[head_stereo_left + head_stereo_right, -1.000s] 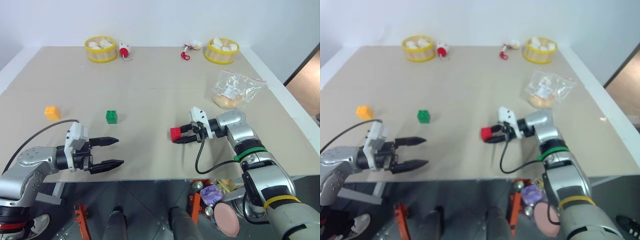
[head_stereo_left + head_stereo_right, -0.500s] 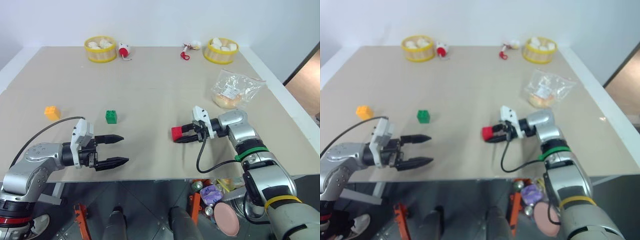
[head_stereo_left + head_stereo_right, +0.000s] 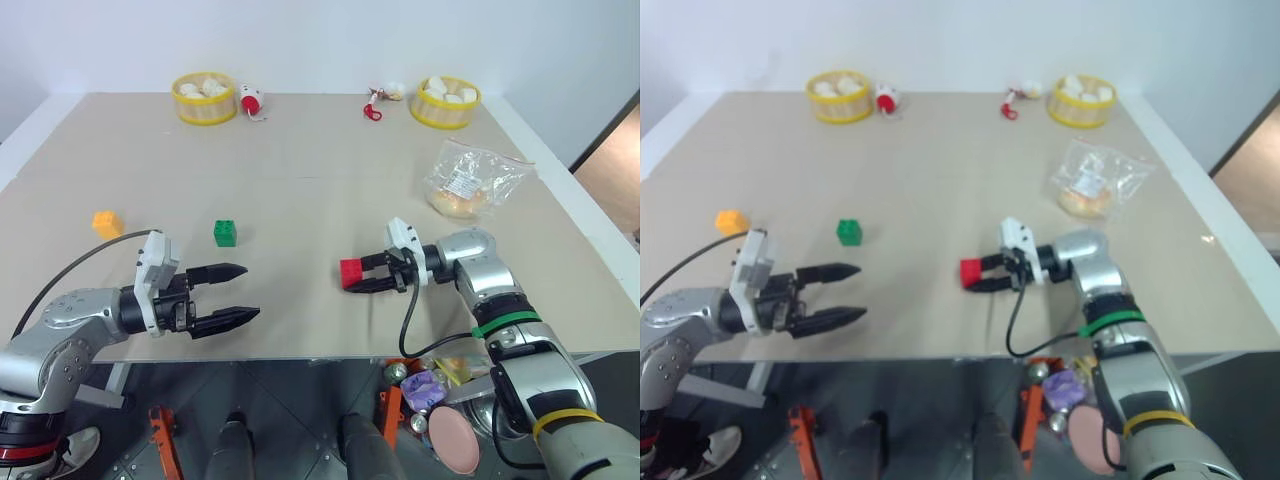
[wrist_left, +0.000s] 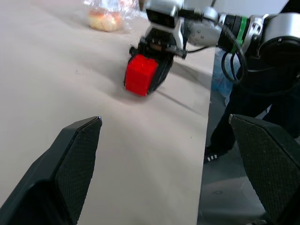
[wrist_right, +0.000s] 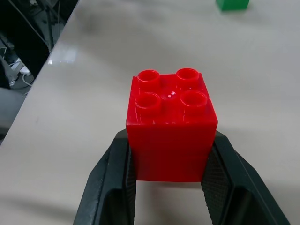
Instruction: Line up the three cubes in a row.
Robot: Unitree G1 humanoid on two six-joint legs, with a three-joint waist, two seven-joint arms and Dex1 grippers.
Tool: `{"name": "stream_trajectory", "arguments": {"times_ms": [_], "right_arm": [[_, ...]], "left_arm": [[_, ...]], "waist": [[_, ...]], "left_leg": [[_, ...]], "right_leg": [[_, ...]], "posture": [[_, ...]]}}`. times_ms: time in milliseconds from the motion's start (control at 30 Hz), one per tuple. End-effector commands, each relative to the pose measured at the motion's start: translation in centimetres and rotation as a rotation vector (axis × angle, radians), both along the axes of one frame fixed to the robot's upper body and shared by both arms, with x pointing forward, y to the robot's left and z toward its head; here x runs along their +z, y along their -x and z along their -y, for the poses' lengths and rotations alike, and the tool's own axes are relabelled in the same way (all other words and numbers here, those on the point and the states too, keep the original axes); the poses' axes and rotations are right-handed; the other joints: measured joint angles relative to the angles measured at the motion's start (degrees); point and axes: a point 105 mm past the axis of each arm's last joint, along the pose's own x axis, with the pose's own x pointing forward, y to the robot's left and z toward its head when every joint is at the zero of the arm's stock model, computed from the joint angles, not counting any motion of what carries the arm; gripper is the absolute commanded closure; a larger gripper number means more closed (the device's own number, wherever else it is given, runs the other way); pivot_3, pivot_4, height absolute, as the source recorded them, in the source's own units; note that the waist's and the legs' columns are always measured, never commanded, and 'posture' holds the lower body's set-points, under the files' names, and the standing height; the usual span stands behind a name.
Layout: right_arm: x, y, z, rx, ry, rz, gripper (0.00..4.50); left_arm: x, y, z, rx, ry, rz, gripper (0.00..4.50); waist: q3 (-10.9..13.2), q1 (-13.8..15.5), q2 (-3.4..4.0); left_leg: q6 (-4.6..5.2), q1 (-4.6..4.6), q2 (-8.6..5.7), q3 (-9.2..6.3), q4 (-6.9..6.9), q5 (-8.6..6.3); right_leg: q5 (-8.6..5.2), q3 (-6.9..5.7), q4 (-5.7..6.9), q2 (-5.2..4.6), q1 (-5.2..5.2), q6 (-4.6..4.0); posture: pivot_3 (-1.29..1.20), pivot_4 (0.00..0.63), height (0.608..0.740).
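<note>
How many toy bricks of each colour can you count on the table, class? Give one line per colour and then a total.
Red brick: 1, held in the right gripper
Green brick: 1, on the table
Orange-yellow brick: 1, on the table
Total: 3 bricks

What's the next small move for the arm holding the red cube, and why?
Probably carry the red cube, clamped in the right pincer, toward the robot's left, setting it down beside the green cube. The green and orange cube already sit roughly level, so red would extend that row.
</note>
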Motion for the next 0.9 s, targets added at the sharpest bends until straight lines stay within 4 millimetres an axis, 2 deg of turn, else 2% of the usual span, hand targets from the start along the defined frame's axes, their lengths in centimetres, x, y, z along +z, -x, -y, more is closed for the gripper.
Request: {"name": "stream_trajectory", "arguments": {"times_ms": [33,100,233,433,900], "right_arm": [[1.7,-0.3,1.0,-0.037,-0.041,0.090,3.22],[1.7,-0.2,1.2,-0.045,-0.042,0.098,3.22],[2.0,0.2,0.9,-0.047,-0.077,0.092,3.22],[1.8,2.1,-0.9,0.031,-0.101,0.073,3.22],[1.4,2.0,-1.6,0.054,-0.092,0.043,3.22]], "left_arm": [[1.0,-0.3,1.0,-0.060,0.014,0.034,0.00],[1.2,-0.2,1.1,-0.092,0.007,0.032,0.00],[0.8,-1.0,-0.1,-0.067,-0.001,0.019,0.00],[-1.0,-1.0,-1.8,-0.012,-0.007,-0.011,0.00],[-1.0,-0.4,-1.0,0.016,-0.008,0.062,0.00]], "waist": [[0.00,0.00,0.00],[0.00,0.00,0.00],[0.00,-0.36,0.00],[0.00,-0.33,0.00],[0.00,-0.27,-0.01]], "left_leg": [[-0.01,0.00,0.00,0.00,0.03,0.02],[-0.02,0.00,0.00,0.00,0.10,0.03],[-0.01,0.01,0.00,0.00,0.10,0.04],[-0.01,0.01,0.00,0.00,0.02,0.04],[-0.08,0.00,0.00,0.00,0.15,0.04]], "right_leg": [[0.00,0.00,0.00,0.00,0.02,0.00],[0.01,0.00,0.00,0.00,0.06,0.00],[0.02,0.00,0.01,0.00,0.04,0.02],[0.01,0.00,0.02,0.00,0.02,0.04],[0.05,0.00,0.02,0.00,0.03,-0.04]], "posture": [[0.00,0.150,0.740],[0.00,0.150,0.740],[0.00,0.150,0.740],[0.00,0.150,0.740],[0.00,0.150,0.740]]}}
